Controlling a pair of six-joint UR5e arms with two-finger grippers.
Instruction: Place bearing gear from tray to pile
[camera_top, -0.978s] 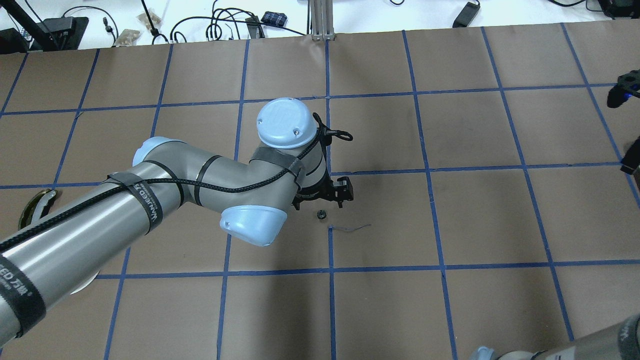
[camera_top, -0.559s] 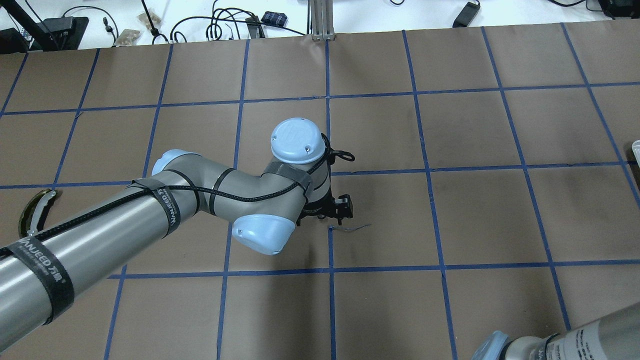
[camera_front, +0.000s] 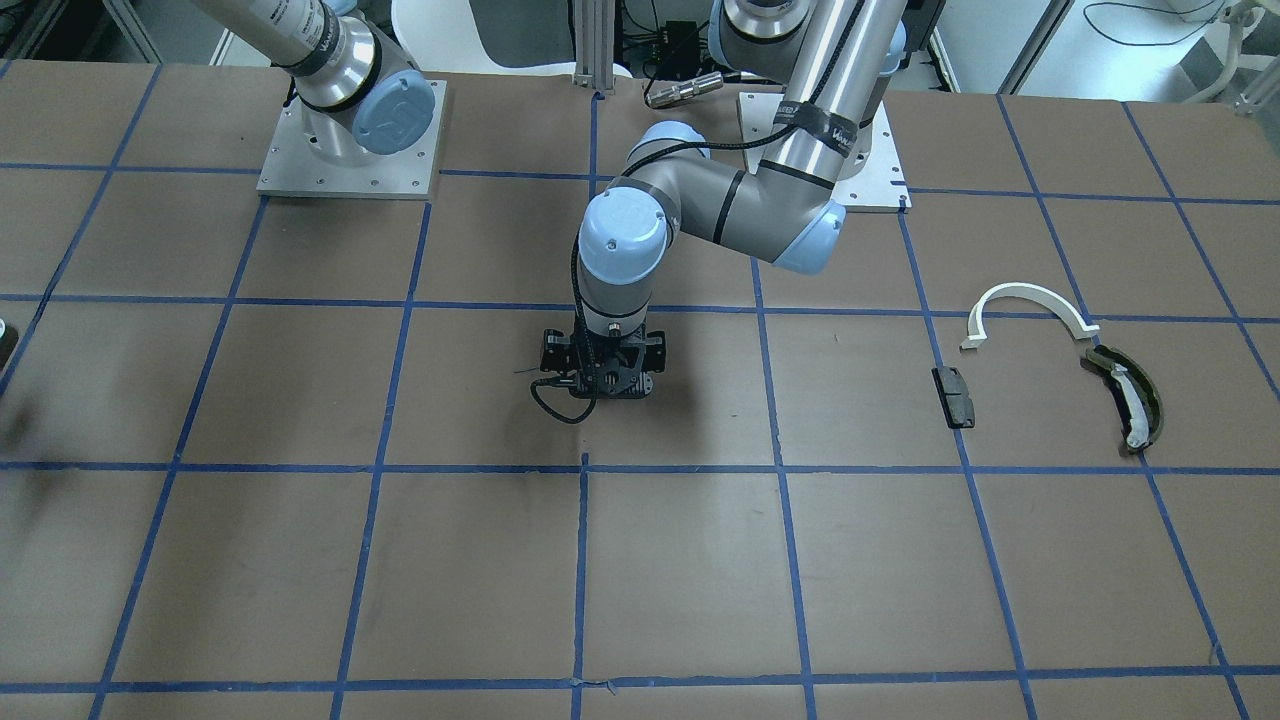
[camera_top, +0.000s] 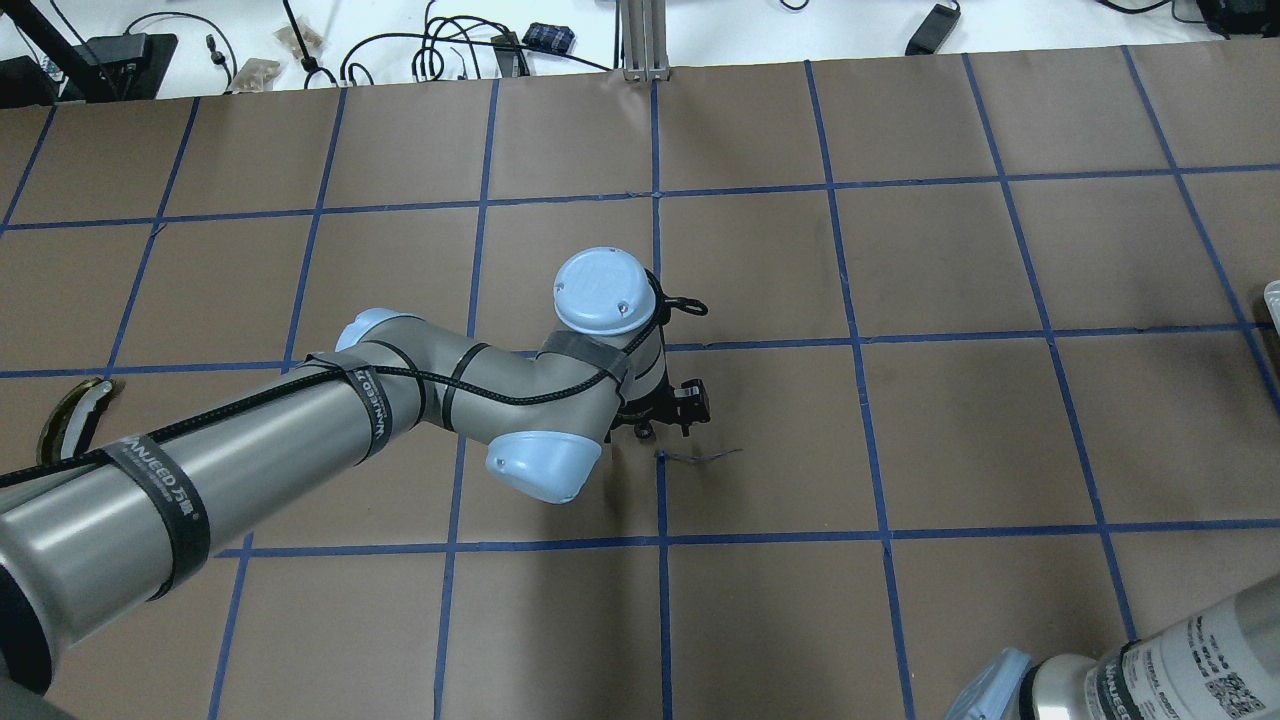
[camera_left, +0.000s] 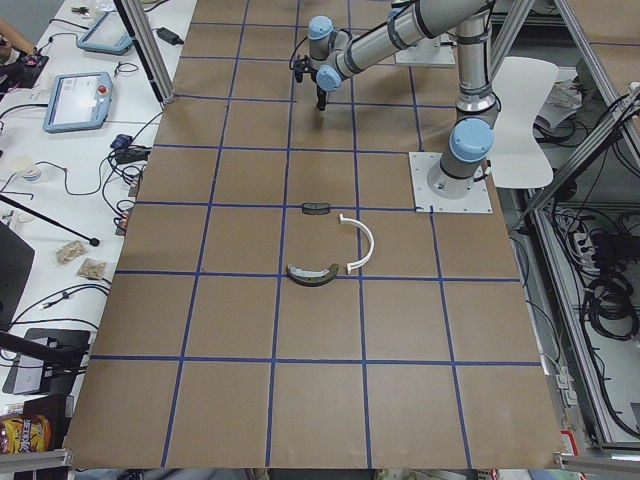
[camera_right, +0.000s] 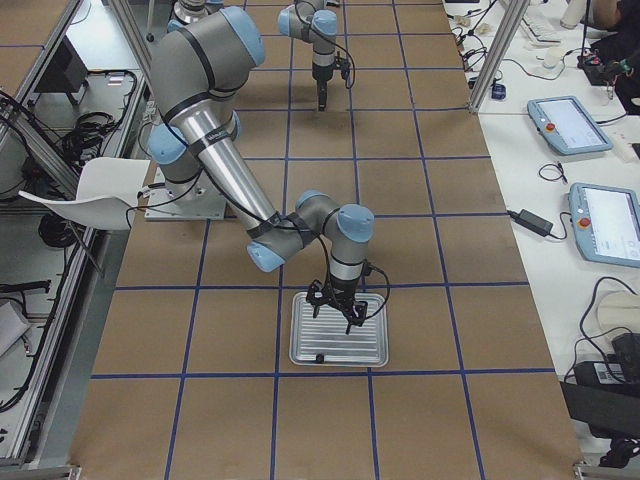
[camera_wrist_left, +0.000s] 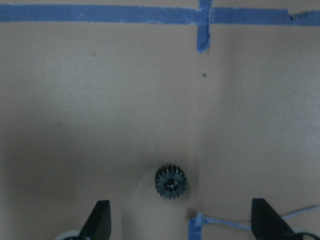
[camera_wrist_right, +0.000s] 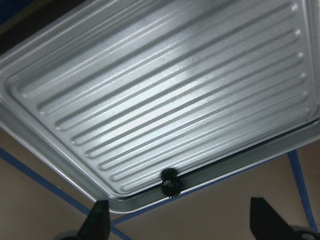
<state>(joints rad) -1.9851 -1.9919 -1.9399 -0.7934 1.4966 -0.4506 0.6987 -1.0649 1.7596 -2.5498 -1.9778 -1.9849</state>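
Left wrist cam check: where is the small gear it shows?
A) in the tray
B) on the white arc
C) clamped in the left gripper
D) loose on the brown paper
D: the gear lies on the brown paper, clear of both fingertips of the open left gripper.

- In the front-facing view the left gripper hides the small black gear on the table; overhead, barely a sliver of it shows.
- Overhead, the left arm covers part of the olive-green curved piece.
- The tray runs off the right wrist view's top and right edges.
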